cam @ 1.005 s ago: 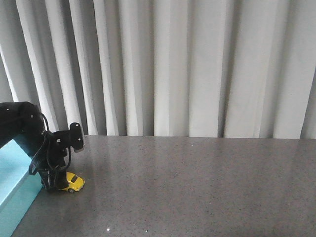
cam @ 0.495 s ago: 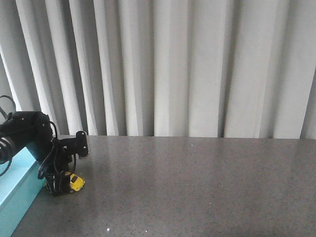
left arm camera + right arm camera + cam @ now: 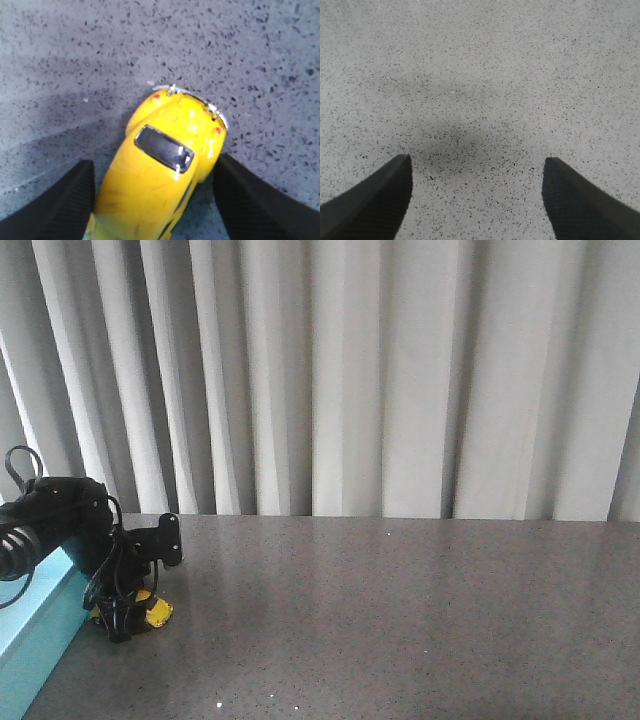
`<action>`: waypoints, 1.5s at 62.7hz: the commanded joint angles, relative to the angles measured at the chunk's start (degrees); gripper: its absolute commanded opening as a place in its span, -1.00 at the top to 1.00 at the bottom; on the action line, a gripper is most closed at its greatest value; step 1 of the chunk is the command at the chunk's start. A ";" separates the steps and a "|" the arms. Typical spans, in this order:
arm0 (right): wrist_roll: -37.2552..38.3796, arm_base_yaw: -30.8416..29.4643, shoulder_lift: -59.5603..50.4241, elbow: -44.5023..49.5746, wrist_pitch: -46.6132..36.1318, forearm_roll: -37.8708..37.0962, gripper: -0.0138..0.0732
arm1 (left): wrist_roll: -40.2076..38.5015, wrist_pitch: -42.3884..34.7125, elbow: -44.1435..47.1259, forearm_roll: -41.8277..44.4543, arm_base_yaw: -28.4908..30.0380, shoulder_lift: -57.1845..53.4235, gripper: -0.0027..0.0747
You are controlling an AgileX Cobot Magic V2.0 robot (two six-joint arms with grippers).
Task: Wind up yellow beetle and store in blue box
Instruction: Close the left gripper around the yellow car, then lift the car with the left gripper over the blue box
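Note:
The yellow beetle [image 3: 156,612] stands on the grey table beside the blue box [image 3: 30,645] at the far left. My left gripper [image 3: 128,620] is down at table level over it. In the left wrist view the yellow beetle [image 3: 160,175] fills the gap between the black fingers [image 3: 65,205], its rear end with red lights pointing away from the wrist. The left gripper [image 3: 155,160] is open, one finger on each side of the car and close to its flanks. My right gripper [image 3: 477,160] is open over bare table and does not show in the front view.
The speckled grey table [image 3: 400,620] stretches to the right of the car. A white pleated curtain [image 3: 350,380] hangs behind its far edge. The blue box's wall is right next to the left arm [image 3: 60,510].
The left arm has tilted and come down, bringing its fingers from beside the beetle to around it. The beetle has stayed in about the same spot.

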 commanded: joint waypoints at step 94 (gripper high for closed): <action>-0.02 0.04 -0.31 -1.50 -3.30 -0.19 -0.53 | -4.22 2.13 -1.28 -9.71 -0.60 -17.87 0.28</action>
